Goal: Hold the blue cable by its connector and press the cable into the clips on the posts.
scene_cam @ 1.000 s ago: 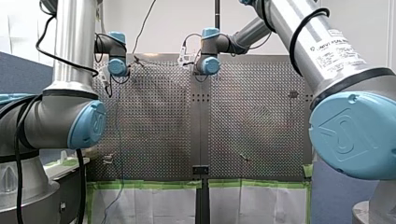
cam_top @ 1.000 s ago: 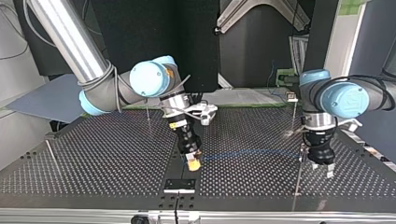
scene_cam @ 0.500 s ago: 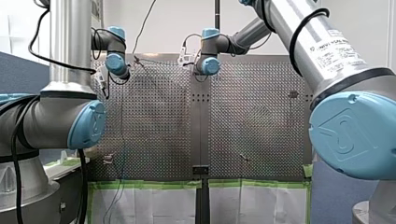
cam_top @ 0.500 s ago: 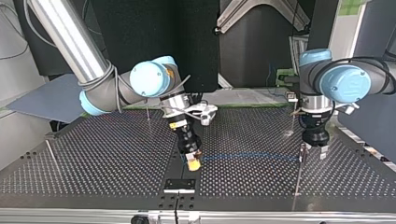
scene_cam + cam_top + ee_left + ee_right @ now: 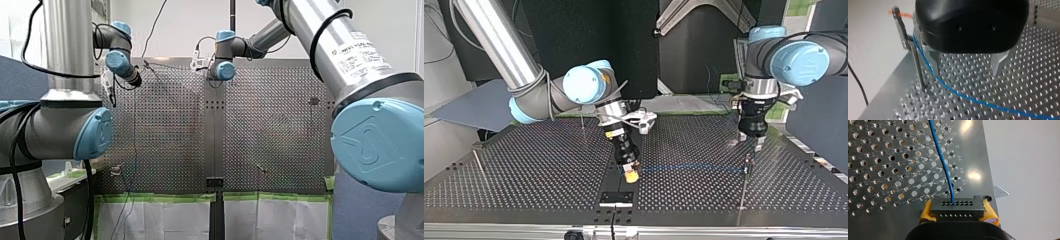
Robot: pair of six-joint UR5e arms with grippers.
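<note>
The blue cable [image 5: 694, 168] runs low over the perforated table [image 5: 524, 170]. It goes from my right gripper [image 5: 630, 174] to the clip on a thin post [image 5: 744, 190] at the top view's right. The right wrist view shows my right gripper [image 5: 957, 211] shut, its yellow pads [image 5: 926, 211] on the black connector [image 5: 956, 207], with the cable [image 5: 941, 157] leaving it. My left gripper [image 5: 750, 141] hangs above and just behind that post. In the left wrist view my left gripper [image 5: 965, 72] is open with nothing between its metal fingers [image 5: 934, 62]. The cable [image 5: 960, 95] passes beside and under them from the post [image 5: 918, 67].
Two more thin posts [image 5: 582, 120] stand on the table, one behind my right arm and one at the top view's far left [image 5: 480, 167]. A small black plate [image 5: 616, 198] lies at the near edge. The table's edge [image 5: 988, 170] is close beside the connector.
My left gripper has risen from beside the clip post and drawn back toward the far side of the top view. My right gripper and the connector have not moved.
</note>
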